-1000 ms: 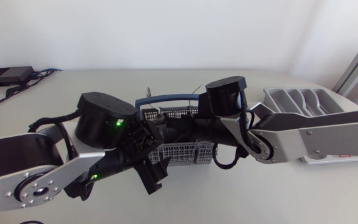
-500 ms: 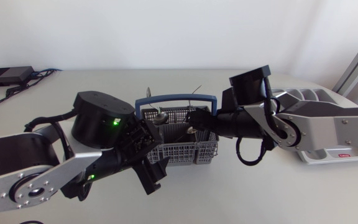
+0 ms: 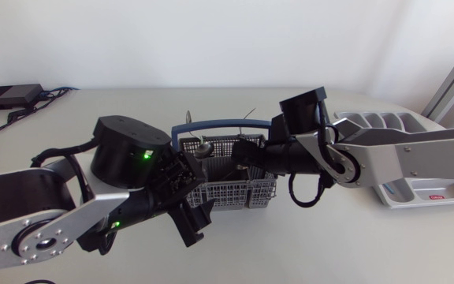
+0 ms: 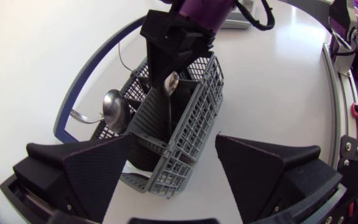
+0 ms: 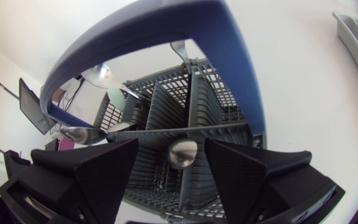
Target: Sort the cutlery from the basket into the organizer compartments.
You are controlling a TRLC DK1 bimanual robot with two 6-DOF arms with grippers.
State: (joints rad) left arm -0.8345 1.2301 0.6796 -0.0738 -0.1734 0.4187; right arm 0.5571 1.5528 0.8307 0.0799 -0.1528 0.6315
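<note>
The grey cutlery basket [image 3: 235, 189] with a blue handle [image 3: 223, 126] stands mid-table. My right gripper [image 3: 244, 162] reaches into it from the right and is open. In the right wrist view the right gripper [image 5: 173, 171] has a spoon bowl [image 5: 182, 153] standing between its fingers, touching neither. More spoons [image 5: 99, 74] lean in the far compartments. My left gripper [image 3: 194, 219] hovers open at the basket's front left corner. In the left wrist view the left gripper [image 4: 173, 177] straddles that corner, near a spoon [image 4: 115, 111]. The grey organizer [image 3: 391, 120] lies at the right.
The right arm's links stretch over the table between basket and organizer. The left arm's bulky black joint [image 3: 128, 150] sits just left of the basket. A black box [image 3: 8, 96] with cables lies at the far left corner.
My right gripper has opened over the basket, and its arm has drawn back to the right, uncovering more of the organizer. The left arm has not moved.
</note>
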